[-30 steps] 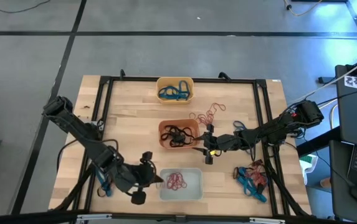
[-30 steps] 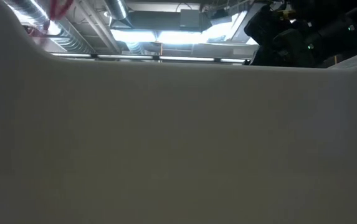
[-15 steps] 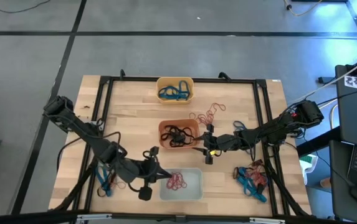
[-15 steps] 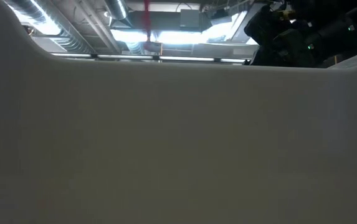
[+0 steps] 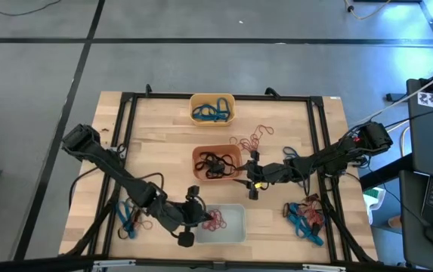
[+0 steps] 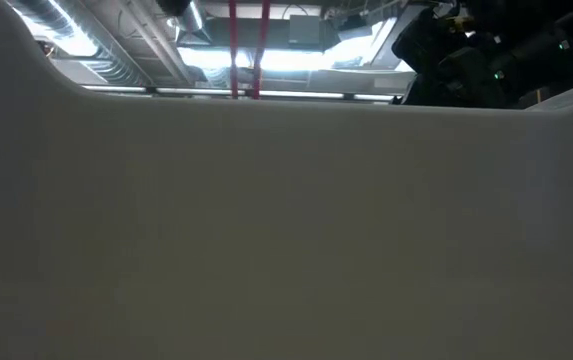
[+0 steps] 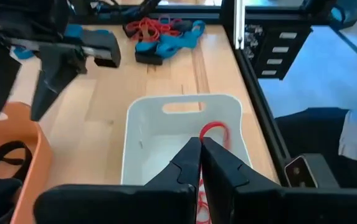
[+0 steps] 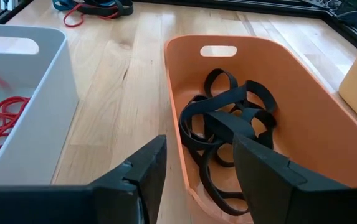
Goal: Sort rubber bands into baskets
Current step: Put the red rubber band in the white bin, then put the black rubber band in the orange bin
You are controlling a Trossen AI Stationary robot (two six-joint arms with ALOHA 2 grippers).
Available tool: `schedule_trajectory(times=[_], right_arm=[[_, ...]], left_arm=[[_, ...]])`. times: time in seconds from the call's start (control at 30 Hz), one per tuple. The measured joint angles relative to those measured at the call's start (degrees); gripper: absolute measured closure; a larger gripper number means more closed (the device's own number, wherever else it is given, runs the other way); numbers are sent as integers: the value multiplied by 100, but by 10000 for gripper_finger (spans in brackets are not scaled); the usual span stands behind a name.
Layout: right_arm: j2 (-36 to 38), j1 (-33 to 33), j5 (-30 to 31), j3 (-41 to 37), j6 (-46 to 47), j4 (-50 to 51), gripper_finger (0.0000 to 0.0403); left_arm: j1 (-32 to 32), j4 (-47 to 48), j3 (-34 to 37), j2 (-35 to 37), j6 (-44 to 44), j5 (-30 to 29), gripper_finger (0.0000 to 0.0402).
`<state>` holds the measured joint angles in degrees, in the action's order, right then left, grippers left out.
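Three baskets stand on the table: a yellow-orange one (image 5: 212, 108) with blue bands at the far side, a red-orange one (image 5: 216, 162) with black bands (image 8: 228, 124) in the middle, and a whitish one (image 5: 220, 224) with red bands (image 8: 0, 121) at the near edge. My left gripper (image 5: 199, 214) is at the whitish basket's left rim, shut on a red rubber band (image 7: 214, 129). My right gripper (image 5: 251, 178) is open and empty at the red-orange basket's right side. My left gripper pinches the red rubber band between its two shut fingers (image 7: 187, 163), coming from the table's left. Part of the loop (image 7: 214, 129) shows just past the fingertips, over the inside of the whitish basket (image 7: 166, 124). In the low view two straight red strands (image 6: 248, 50) hang down.
Loose red bands (image 5: 252, 138) lie beyond the red-orange basket. A mixed pile of blue, red and black bands (image 5: 304, 215) lies at the near right, and blue bands (image 5: 129, 219) at the near left. A black frame (image 5: 125, 151) borders the table. The whitish basket's wall (image 6: 286, 230) fills the low view.
My left gripper has gone toward the table's right edge, from beside the whitish basket to its left rim, carrying the red band. In the low view the band has swung from the left to the middle and now hangs straight down. My right arm has kept still.
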<state>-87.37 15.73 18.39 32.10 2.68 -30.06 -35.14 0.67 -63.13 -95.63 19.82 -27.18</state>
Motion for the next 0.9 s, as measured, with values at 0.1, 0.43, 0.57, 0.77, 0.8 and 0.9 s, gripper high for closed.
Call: schedule_trajectory(times=[0.1, 0.43, 0.57, 0.77, 0.8, 0.9], right_arm=[[0, 0, 0, 0, 0, 0, 221], [0, 0, -1, 0, -2, 1, 221], [0, 0, 0, 0, 0, 4, 221], [0, 0, -45, 0, 0, 11, 221], [0, 0, -102, 0, 0, 10, 221], [2, 0, -157, 0, 0, 9, 221]], left_arm=[[62, 44, 2, -66, 141, 9, 383], [135, 742, -269, -41, 267, 820, 265], [91, 1782, -594, -10, 733, 1082, 245], [-134, 3376, -1053, 46, 1944, 1364, 243], [-196, 3627, -1091, 65, 2189, 1392, 243], [-387, 4221, -1110, 157, 2876, 1455, 243]])
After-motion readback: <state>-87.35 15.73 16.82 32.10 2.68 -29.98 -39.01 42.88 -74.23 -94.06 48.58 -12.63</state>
